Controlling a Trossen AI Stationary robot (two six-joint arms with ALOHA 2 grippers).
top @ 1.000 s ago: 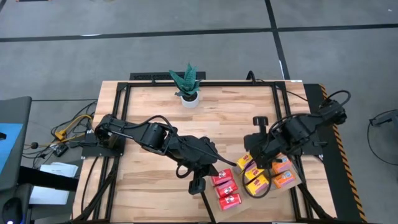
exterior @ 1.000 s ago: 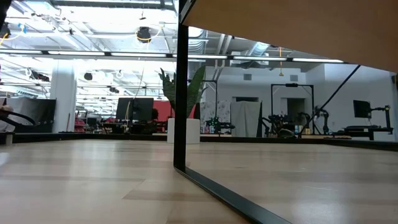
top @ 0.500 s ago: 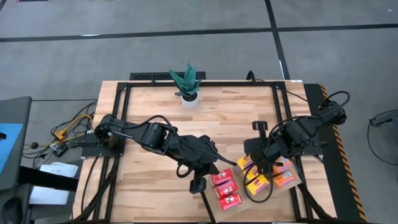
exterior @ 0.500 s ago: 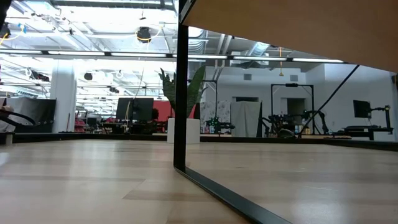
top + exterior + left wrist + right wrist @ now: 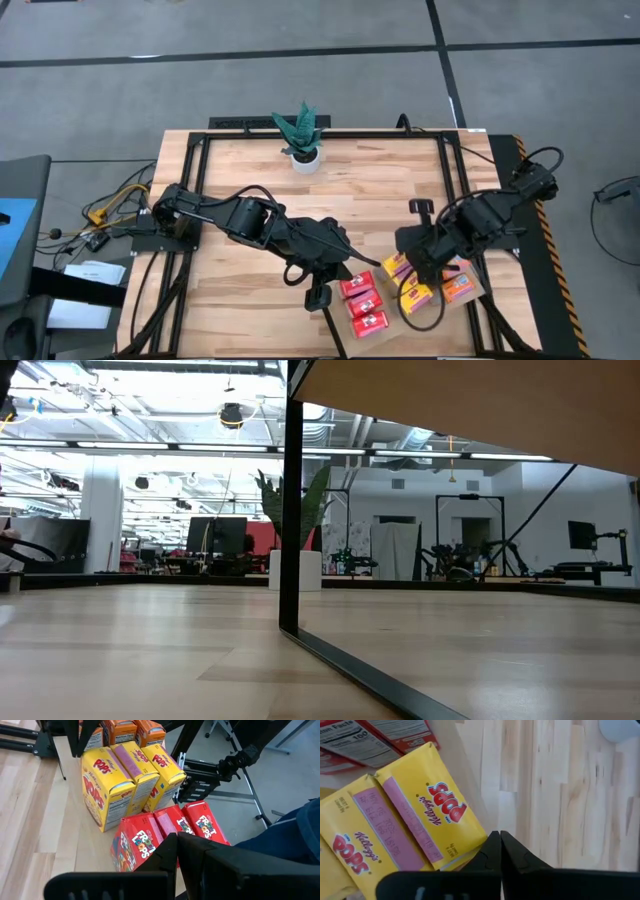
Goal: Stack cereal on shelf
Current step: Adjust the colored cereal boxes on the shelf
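Yellow cereal boxes [image 5: 410, 283] sit half hidden under the closed, empty right tool [image 5: 418, 270]; left tool [image 5: 330, 283] closed.

— How many small cardboard cereal boxes, by colour?
— Three red boxes [image 5: 165, 832], three yellow boxes [image 5: 127, 775], three orange boxes [image 5: 122, 730].
— Anything else countable?
— One green potted plant [image 5: 301, 135], two dark arms, one per side.

Planked tabletop [image 5: 250, 170]: potted plant [image 5: 301, 135]; raised shelf: cereal boxes [image 5: 364, 305] (red, yellow, orange).
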